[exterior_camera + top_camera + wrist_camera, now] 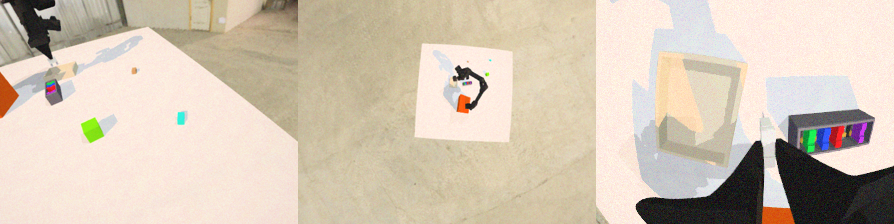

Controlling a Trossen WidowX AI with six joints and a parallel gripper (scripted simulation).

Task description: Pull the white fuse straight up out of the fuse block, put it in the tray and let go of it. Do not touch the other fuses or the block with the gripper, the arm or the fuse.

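Hanging above the pale worktop (188,156), the gripper (50,59) is clamped on the white fuse (51,61), which is clear of the fuse block (54,92) and held in the air. Directly beneath and just beyond it sits the tan tray (61,71), with the block of coloured fuses close on the near side.
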